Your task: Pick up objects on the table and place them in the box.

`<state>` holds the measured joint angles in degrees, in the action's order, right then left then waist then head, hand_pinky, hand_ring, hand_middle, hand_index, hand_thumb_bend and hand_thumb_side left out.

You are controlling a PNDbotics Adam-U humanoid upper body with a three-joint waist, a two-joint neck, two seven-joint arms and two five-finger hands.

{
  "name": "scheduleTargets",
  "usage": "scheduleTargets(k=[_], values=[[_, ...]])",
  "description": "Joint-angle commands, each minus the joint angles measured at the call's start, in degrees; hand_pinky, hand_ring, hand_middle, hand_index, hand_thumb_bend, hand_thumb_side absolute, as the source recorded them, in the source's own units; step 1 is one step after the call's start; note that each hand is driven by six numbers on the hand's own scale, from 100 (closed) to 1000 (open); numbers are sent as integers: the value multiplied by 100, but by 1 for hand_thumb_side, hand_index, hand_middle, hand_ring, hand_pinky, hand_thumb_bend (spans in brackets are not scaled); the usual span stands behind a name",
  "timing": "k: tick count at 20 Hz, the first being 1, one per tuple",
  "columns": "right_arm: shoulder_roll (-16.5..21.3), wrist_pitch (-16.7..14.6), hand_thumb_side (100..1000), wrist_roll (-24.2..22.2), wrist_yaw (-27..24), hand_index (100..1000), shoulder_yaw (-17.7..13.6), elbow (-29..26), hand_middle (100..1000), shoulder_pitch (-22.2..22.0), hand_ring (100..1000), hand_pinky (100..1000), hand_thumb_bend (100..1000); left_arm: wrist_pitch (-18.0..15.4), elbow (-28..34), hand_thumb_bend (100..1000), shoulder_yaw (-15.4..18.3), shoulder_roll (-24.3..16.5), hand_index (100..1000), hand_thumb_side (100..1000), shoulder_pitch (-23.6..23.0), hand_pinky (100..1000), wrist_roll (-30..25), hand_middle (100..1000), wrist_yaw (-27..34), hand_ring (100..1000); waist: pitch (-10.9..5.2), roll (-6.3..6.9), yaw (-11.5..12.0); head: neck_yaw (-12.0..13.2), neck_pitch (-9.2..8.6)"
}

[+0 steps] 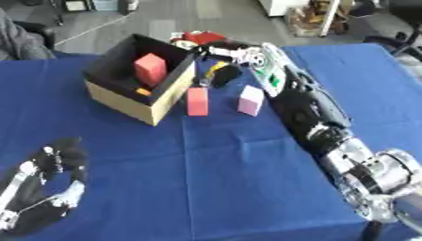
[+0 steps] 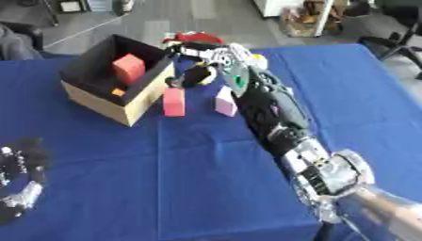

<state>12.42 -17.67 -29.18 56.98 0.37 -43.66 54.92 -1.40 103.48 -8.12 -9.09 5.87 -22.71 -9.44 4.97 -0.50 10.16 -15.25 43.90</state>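
Observation:
An open cardboard box [image 1: 124,101] with a black inside stands at the table's far left. A red block [image 1: 151,69] and a small orange piece [image 1: 143,92] lie in it. My right hand [image 1: 239,52] reaches across to the box's right rim, fingers open near a black and yellow object [image 1: 223,75] just beside the rim. On the cloth right of the box stand a red block [image 1: 198,101] and a pale pink block [image 1: 250,100]. My left hand [image 1: 41,188] hovers open at the lower left, fingers level.
A blue cloth [image 1: 231,179] covers the table. Behind the box, at the far edge, lies a red object [image 1: 203,36] with some white and black bits. My right forearm [image 1: 309,110] runs diagonally across the table's right half. Chairs and shelves stand beyond.

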Motion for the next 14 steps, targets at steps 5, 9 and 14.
scheduleTargets(k=[5,9,14], values=[[-142,-122,436,169,923,1000,-17,124,974,85,931,969,389,-7,95,100,32,-57,868,150,37,733,6,659,7,656,-33,49,13,-19,22],[-219,-118,417,172,1307,1000,6,164,975,93,939,969,420,-8,95,100,29,-53,868,151,41,733,1,660,11,656,-37,54,26,-36,22],[-279,66,395,300,2010,1000,-45,227,941,85,932,952,420,-8,94,100,29,-52,868,150,41,733,-1,660,14,656,-35,63,39,-51,22]])
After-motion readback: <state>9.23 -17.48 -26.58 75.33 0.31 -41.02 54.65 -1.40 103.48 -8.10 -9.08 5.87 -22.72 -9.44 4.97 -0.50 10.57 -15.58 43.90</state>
